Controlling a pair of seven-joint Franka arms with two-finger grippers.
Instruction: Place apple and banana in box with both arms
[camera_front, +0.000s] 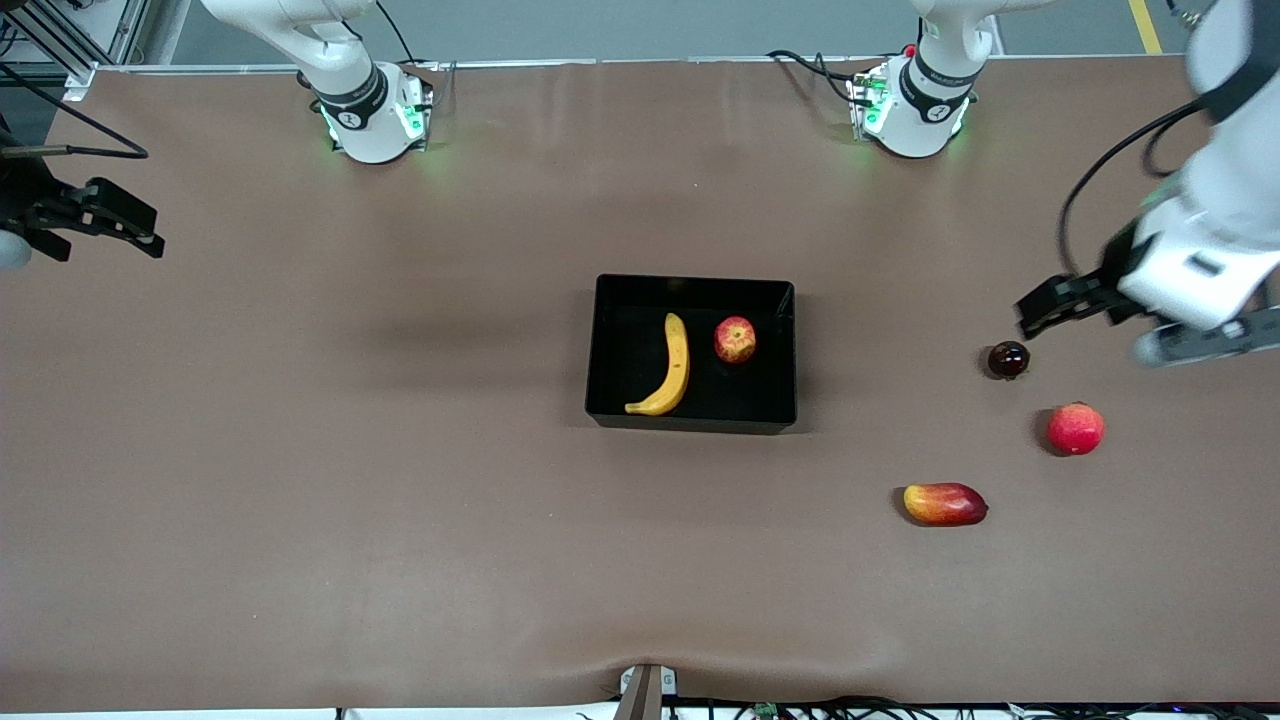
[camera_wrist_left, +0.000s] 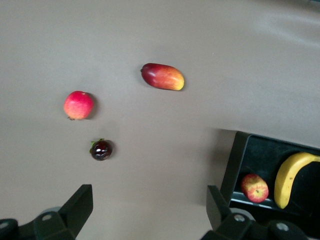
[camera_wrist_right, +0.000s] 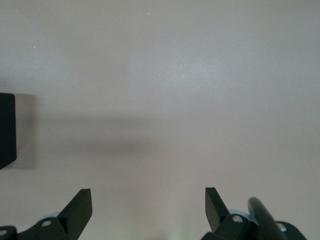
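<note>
Curved yellow banana (camera_front: 665, 372) and small mottled red-yellow apple (camera_front: 735, 340) lie side by side, apart, in the shallow black plastic box (camera_front: 690, 285) mid-table; apple toward left arm's end. You've got the left gripper (camera_front: 1040, 305) up over the dark round fruit (camera_front: 1008, 359), jaws wide, empty. Right gripper (camera_front: 110, 225) over bare table at right arm's end, jaws wide, empty. Pinkish-red round fruit (camera_front: 1076, 428) and red-yellow oval fruit (camera_front: 945, 503) sit nearer the front cam.
</note>
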